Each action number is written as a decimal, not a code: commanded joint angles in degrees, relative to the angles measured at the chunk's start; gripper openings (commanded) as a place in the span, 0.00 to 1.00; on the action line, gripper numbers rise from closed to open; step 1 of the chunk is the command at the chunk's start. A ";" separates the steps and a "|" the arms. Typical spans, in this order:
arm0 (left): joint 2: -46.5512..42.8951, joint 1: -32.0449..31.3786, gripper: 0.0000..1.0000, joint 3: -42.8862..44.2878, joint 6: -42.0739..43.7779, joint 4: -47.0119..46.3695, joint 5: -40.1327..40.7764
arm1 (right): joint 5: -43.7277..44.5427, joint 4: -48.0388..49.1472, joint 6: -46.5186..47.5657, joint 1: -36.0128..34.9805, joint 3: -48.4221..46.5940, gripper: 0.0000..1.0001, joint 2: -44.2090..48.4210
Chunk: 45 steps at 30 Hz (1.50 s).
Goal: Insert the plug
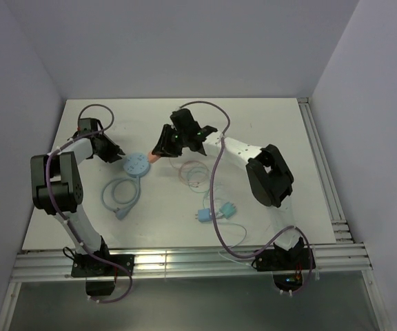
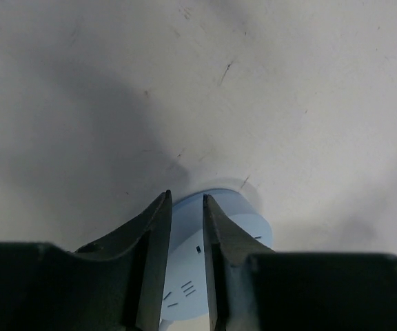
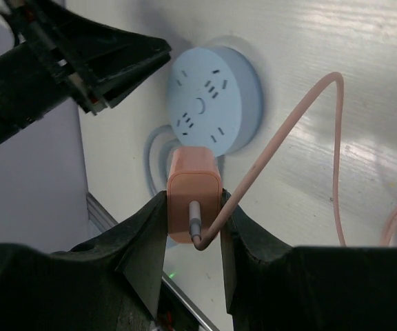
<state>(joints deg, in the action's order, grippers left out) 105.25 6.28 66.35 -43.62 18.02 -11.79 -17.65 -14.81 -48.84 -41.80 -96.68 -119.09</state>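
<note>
Plug [image 3: 193, 172]: clamped in my right gripper [image 3: 194, 207], front end at socket [image 3: 216, 96] rim, not inserted | cable [image 3: 288, 124]: leaves plug rear | left gripper [image 2: 186, 196]: jaws narrowly apart just beside socket, grip cannot be told.

The orange charger plug [image 3: 194, 196] is a small rounded block held between the jaws of the right gripper [image 3: 194, 201]. It sits at the rim of the socket hub [image 3: 216, 103], prongs hidden, and contact cannot be told. Its pink cable [image 3: 288, 131] leaves the rear face and arcs away over the tabletop [image 3: 364, 83]. The hub is a round, pale-blue disc lying flat, slotted outlets facing up, with its blue cord [image 1: 119, 196] looped beside it.
</note>
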 commanded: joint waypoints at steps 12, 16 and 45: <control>-3.73 -4.87 0.29 -12.20 -7.18 -11.07 -11.23 | 11.13 -3.91 -8.29 -2.14 -2.02 0.00 -1.32; -7.86 -5.76 0.28 -17.90 -10.08 -13.45 -10.45 | 14.65 -7.24 -10.22 -2.49 -0.18 0.00 0.52; -30.36 -9.09 0.20 -32.86 -3.23 -12.84 -12.03 | 18.36 -6.02 17.54 -3.20 8.19 0.00 10.28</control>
<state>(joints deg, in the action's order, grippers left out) 78.74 -1.67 34.15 -49.19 6.50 -24.14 1.93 -24.95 -39.53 -44.51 -86.94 -109.21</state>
